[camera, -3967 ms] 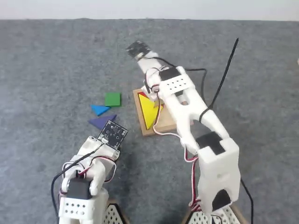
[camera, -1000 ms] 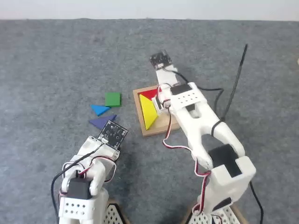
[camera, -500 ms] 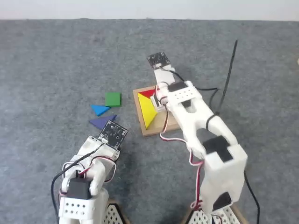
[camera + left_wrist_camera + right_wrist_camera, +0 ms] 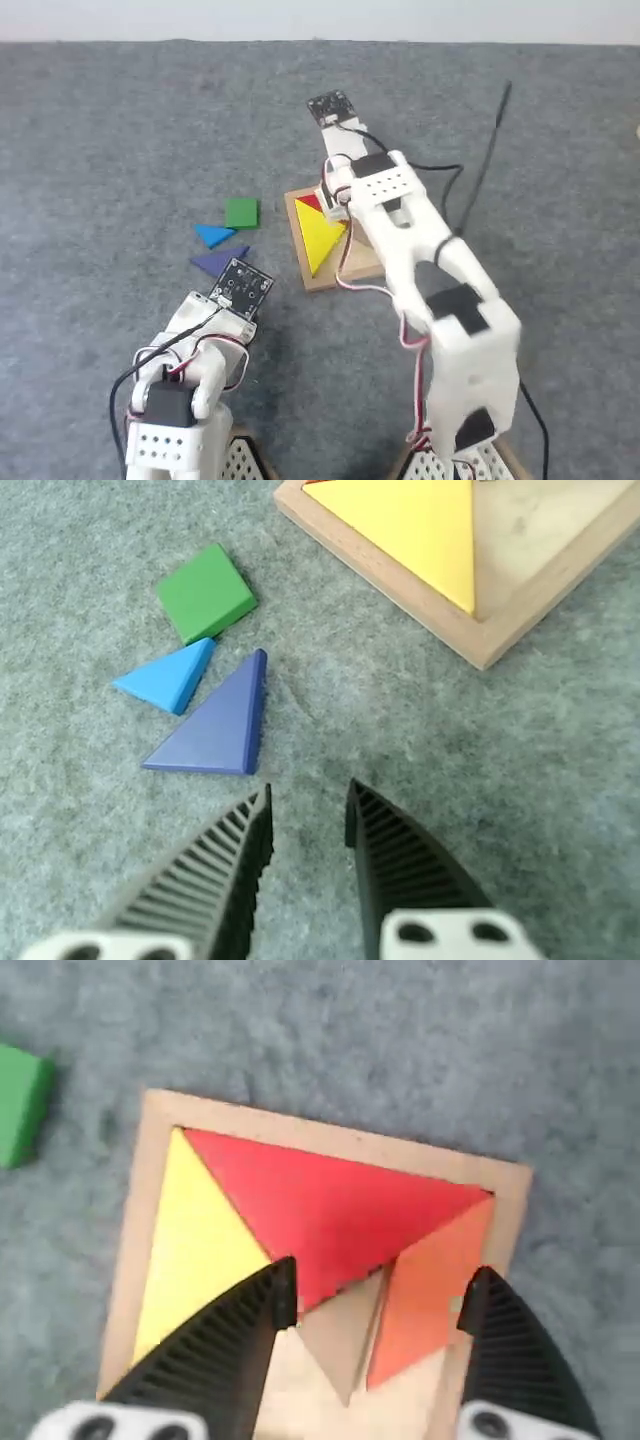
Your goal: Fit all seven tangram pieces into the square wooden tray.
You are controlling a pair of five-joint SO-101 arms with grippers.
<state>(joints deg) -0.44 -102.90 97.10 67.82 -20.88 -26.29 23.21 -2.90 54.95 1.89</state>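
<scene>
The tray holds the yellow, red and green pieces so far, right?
Not green. The tray holds the yellow, red, orange and small tan pieces, as the right wrist view shows; the green square lies outside on the carpet.

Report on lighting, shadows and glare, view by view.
High view: soft, even light, no glare on the wooden tray. Left wrist view: yellow triangle evenly lit; thin shadows edge the dark blue triangle. Right wrist view: red triangle glare-free; the bare tray floor near the right gripper looks bright.
</scene>
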